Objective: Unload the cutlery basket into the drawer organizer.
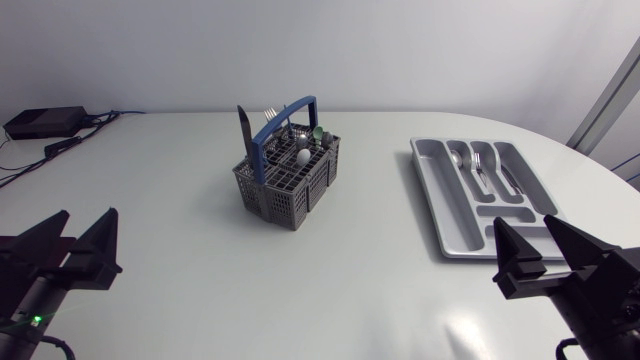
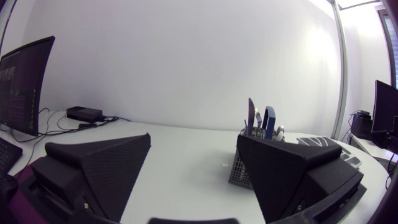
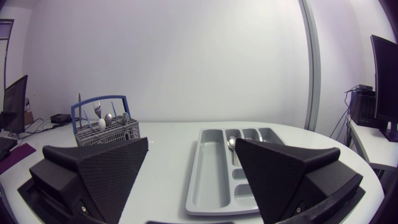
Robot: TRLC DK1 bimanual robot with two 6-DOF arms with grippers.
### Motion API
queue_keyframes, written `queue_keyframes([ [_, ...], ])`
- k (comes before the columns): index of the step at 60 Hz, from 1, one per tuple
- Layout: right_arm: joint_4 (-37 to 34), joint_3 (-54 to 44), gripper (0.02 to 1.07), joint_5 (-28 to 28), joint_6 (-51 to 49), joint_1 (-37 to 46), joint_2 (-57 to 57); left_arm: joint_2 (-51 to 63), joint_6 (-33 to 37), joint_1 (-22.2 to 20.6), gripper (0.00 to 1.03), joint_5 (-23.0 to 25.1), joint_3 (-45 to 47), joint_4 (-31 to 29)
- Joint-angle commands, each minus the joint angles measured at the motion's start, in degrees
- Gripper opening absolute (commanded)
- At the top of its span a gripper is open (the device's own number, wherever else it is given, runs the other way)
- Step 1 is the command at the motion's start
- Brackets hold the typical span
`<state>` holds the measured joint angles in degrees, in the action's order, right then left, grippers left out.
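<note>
On table: basket upright, organizer long axis running near-far; left claw, right claw wide open, empty.

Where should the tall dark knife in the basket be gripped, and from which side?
Grip the knife on the part standing above the basket rim, coming straight down from above and closing across its flat faces. It stands near upright in the corner toward the left arm, beside the blue handle, so the left tool probably has the clearer approach.

White table with grey cutlery basket and grey organizer tray
</note>
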<state>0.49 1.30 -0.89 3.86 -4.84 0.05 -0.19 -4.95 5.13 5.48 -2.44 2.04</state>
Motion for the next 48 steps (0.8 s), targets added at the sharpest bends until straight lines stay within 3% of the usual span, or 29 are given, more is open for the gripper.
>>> queue_keyframes([
  [1, 1.0, 2.0, 1.03, 0.7, -0.3, -0.5, 1.0, 1.2, -1.0, 0.2, 0.93, -0.3, -3.5, 0.9],
  [16, 2.9, 8.4, 1.03, 0.4, -0.6, -1.0, 12.3, 19.8, -1.9, -1.0, 0.93, -0.4, -14.8, 1.0],
  [24, 3.4, 12.9, 1.03, 0.4, -0.1, -1.6, 23.2, 28.5, -3.5, -5.8, 0.93, -1.2, -20.7, -0.5],
  [34, 2.1, 18.7, 1.03, -0.9, 1.6, -1.8, 36.9, 39.2, -3.8, -13.9, 0.93, -7.1, -28.2, -5.8],
  [39, -1.2, 22.1, 1.03, -1.9, 2.1, -1.7, 42.0, 45.4, -3.8, -16.5, 0.93, -8.8, -32.8, -9.2],
  [48, -13.5, 30.9, 1.03, -2.8, -1.6, -1.7, 52.9, 58.2, -3.8, -20.2, 0.94, -11.0, -42.6, -17.3],
])
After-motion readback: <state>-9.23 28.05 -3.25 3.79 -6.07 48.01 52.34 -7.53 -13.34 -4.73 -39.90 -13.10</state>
